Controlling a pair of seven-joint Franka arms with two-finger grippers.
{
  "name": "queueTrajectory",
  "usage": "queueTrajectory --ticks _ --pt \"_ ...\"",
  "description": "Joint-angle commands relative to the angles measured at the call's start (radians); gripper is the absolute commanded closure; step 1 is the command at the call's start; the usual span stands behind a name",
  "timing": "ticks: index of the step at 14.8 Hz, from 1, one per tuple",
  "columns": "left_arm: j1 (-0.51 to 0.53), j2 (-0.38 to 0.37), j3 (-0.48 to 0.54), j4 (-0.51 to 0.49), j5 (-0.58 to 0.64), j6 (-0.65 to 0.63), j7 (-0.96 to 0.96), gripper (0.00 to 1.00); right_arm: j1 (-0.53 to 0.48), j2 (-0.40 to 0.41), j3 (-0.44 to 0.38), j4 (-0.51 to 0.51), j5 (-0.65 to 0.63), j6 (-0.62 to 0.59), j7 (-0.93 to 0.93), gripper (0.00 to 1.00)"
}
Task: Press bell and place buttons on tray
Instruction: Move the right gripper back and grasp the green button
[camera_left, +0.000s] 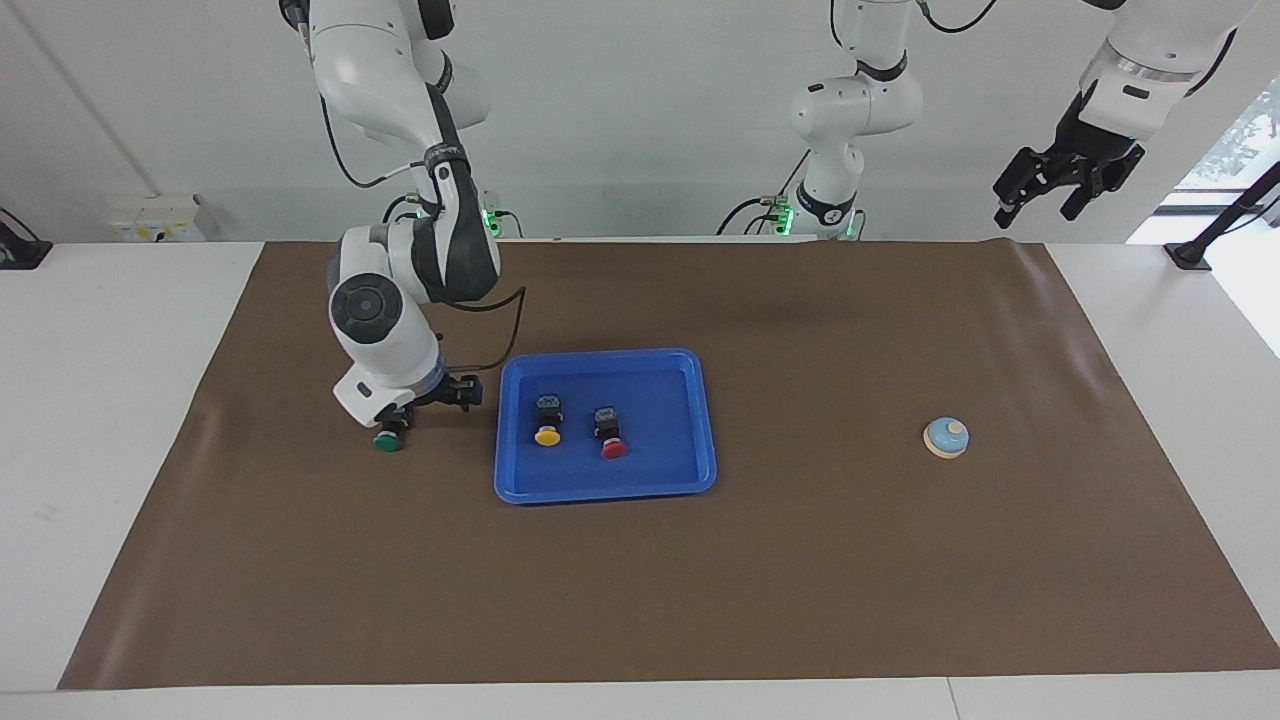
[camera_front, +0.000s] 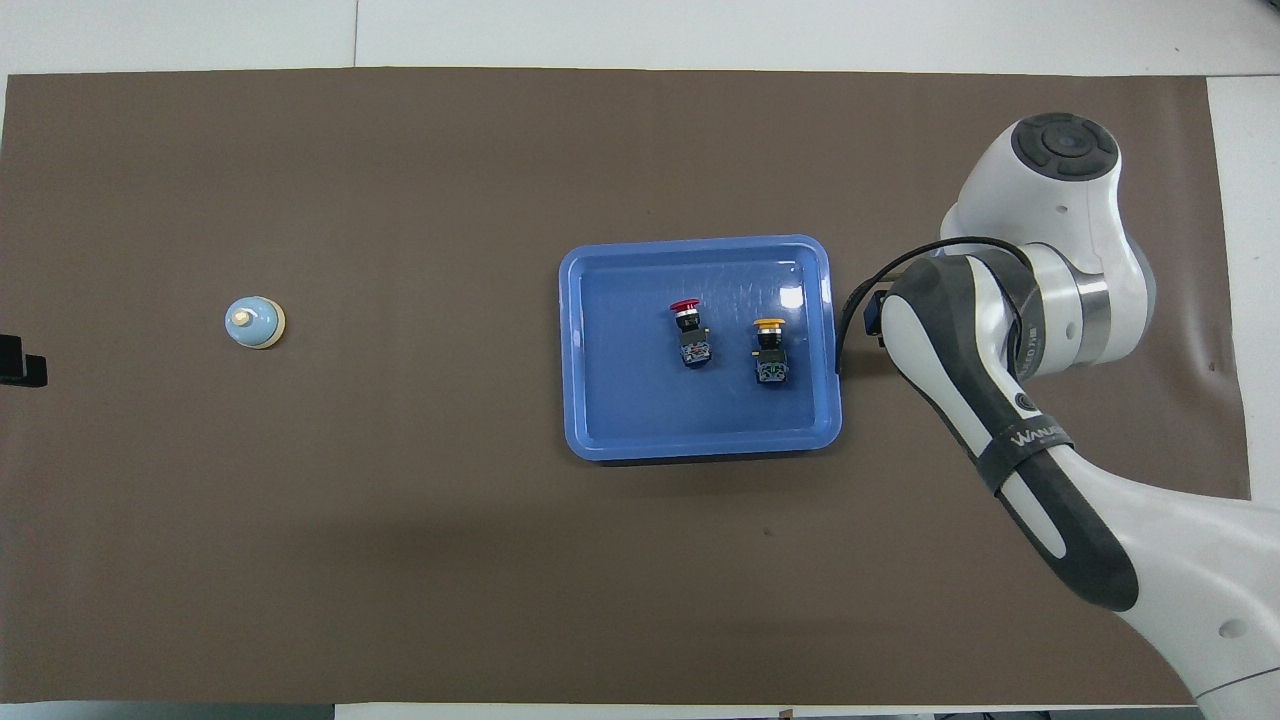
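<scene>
The right end effector (camera_left: 393, 425) is low over the brown mat (camera_left: 800, 560), just beside the blue tray (camera_left: 606, 488) on the side toward the right arm's end of the desk (camera_left: 100, 400). The green button (camera_left: 388, 440) is directly under it, and its cap is seen at the mat level. The fingers are at the black body of this button, but I cannot tell if they are clenched on it or released, because the white wrist covers them. In the overhead view the arm hides this button and the fingers completely.

The tray lies flat on the mat near the middle of the desk. In it are two buttons, apart from each other and both lying on their sides: the yellow button (camera_left: 547, 421) on the side toward the right arm, and the red button (camera_left: 608, 432) beside it, closer to the tray's middle.

The bell (camera_left: 946, 437) stands alone on the mat, well apart from the tray, toward the left arm's end of the desk.

The left end effector (camera_left: 1045, 200) waits high in the air over the mat's corner at the left arm's end, with the fingers spread open and holding nothing.
</scene>
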Motion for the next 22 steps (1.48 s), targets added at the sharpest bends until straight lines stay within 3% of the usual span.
queueTrajectory --ticks 1,6,15,20,22 --pt "-0.005 -0.002 0.004 0.007 -0.003 -0.018 0.003 0.0 -0.047 -0.049 0.014 -0.081 -0.023 0.053 -0.034 0.13" --pt "-0.005 -0.002 0.004 0.007 -0.003 -0.018 0.003 0.0 -0.168 -0.047 0.017 -0.15 -0.021 0.221 -0.125 0.14" --pt "-0.005 -0.002 0.004 0.007 -0.003 -0.018 0.003 0.0 -0.157 -0.043 0.021 -0.156 0.026 0.223 -0.119 0.15" --pt "-0.005 -0.002 0.004 0.005 -0.003 -0.018 0.003 0.0 -0.157 -0.046 0.021 -0.211 0.042 0.248 -0.119 0.15" --pt "-0.005 -0.002 0.004 0.007 -0.003 -0.018 0.003 0.0 -0.157 -0.049 0.02 -0.225 0.042 0.251 -0.122 0.23"
